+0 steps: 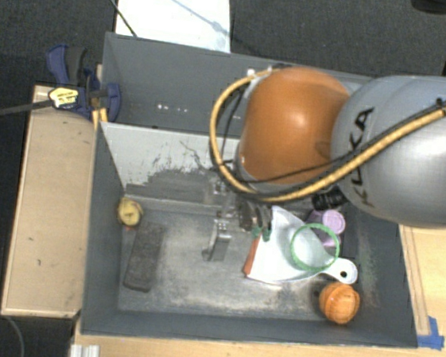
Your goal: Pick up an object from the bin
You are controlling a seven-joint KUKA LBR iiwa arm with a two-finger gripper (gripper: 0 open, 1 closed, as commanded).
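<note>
My gripper (217, 243) hangs under the arm's orange cover, low over the bare bin floor near the middle. Just to its right lies a white scoop-like dish (277, 261) with a handle, a red edge along its left side and a green ring (311, 246) resting on it. Nothing shows inside the gripper. A purple cap-like piece (332, 221) sits behind the dish, partly hidden by the arm.
An orange wooden ball (339, 302) lies at the front right corner. A dark grey block (143, 257) lies at the front left, with a small yellow round thing (129, 213) behind it. The arm covers the bin's back right.
</note>
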